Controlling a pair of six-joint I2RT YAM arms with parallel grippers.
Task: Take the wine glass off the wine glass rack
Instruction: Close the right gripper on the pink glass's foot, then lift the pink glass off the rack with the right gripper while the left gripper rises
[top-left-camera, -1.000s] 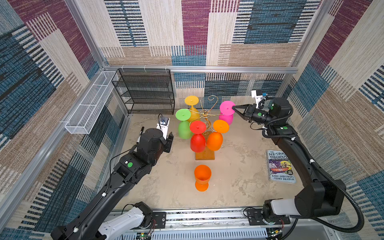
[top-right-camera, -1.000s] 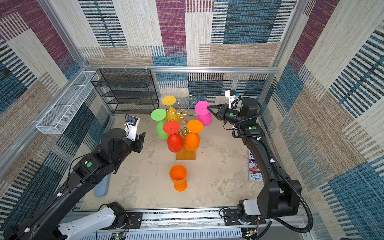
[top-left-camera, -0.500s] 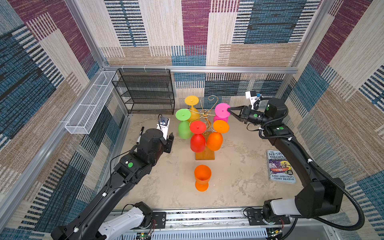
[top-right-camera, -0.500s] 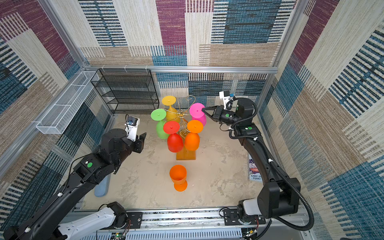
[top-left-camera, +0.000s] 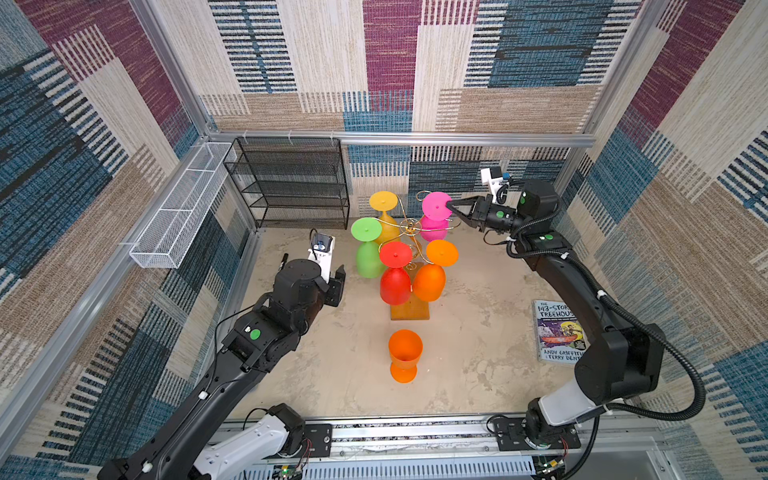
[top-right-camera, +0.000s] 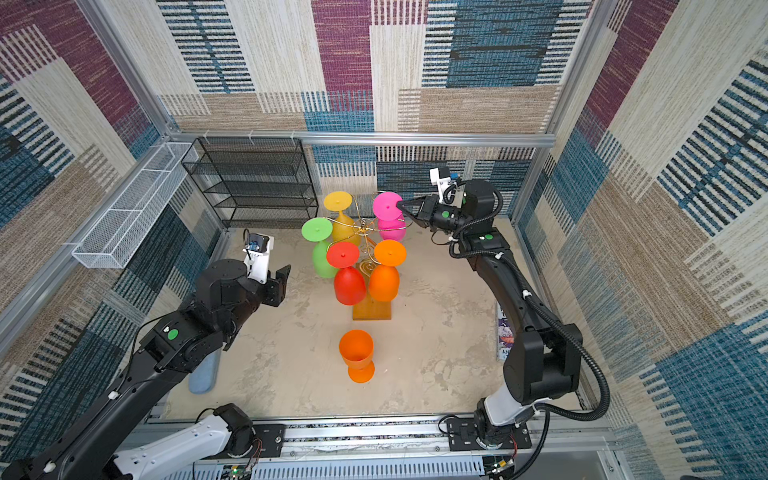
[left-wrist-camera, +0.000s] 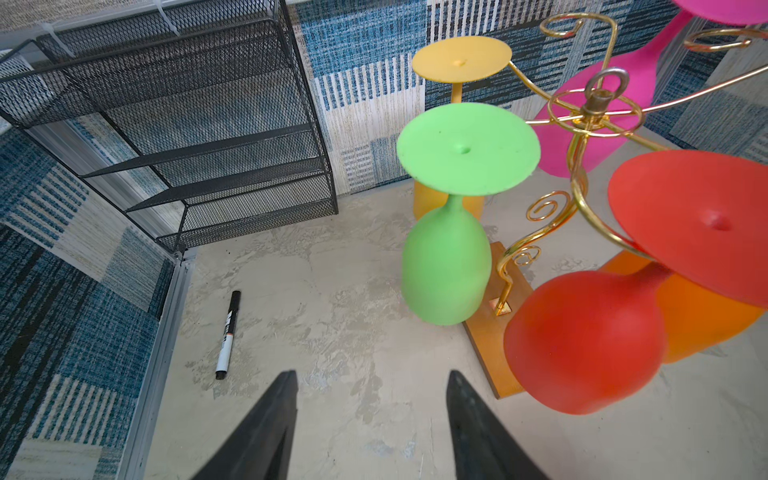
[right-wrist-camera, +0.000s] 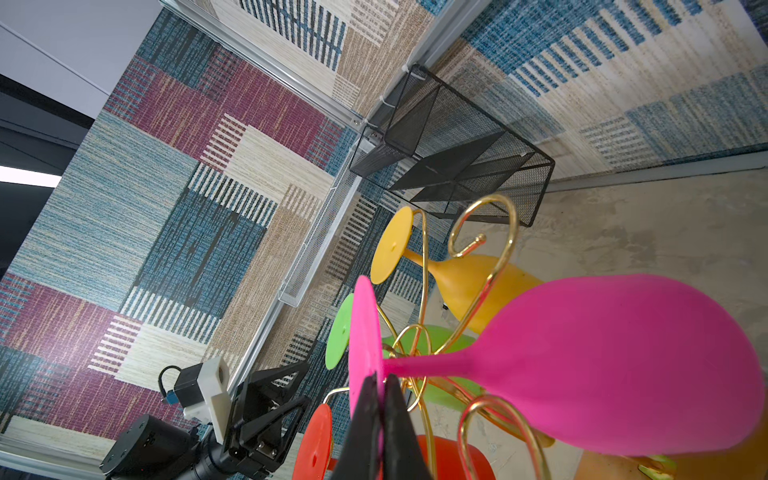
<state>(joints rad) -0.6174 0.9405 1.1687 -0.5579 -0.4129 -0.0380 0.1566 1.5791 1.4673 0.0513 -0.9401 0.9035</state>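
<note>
on the left, the left gripper (left-wrist-camera: 372, 374) stood with its black fingers spread and nothing between them, near the matte green wine glass (left-wrist-camera: 446, 266) but apart from it. in the middle was the wine glass rack (top-left-camera: 410, 311), a thin shiny gold wire tree with curled arms on a flat orange-brown wooden base. on its far right arm hung the matte pink wine glass (top-left-camera: 434, 208), upside down, with the round flat foot on top and the bowl below, so its long axis was upright. just right of it, the right gripper (top-left-camera: 452, 206) reached in about level and pinched the thin edge of that foot. the right arm was clearly the nearer one. i judged that the glass must slide out along the wire toward this gripper.
</note>
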